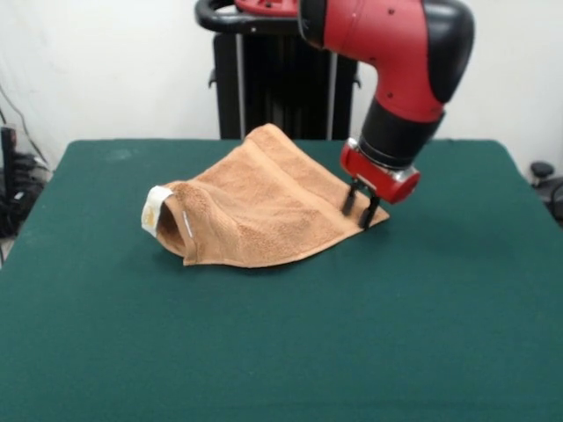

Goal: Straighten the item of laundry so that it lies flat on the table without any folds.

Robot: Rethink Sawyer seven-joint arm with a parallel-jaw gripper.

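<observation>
A: Where is the laundry lying?

B: The small light-brown terry towel (264,207) sits on the large table covered in dark green felt-like cloth (290,352), a little left of the middle and toward the far side. It is not flat. It is bunched and folded over itself, rising to a peak at its far edge and sloping down to the near side.

A: And the label?

B: The white sewn-in label (156,209) shows at the towel's left end, where the cloth curls open like a pocket.

A: What about the arm?

B: The red and black robot arm (396,53) comes down from the top right. Its gripper (361,207) is tilted and sits at the towel's right corner, which lies low against the table.

A: Fingers?

B: The two dark fingers (370,211) stand apart, with a clear gap between them, right at that corner. They do not pinch the towel's edge, and any contact is hard to make out.

A: Anything behind?

B: The black pedestal (281,88) stands at the table's far side.
</observation>
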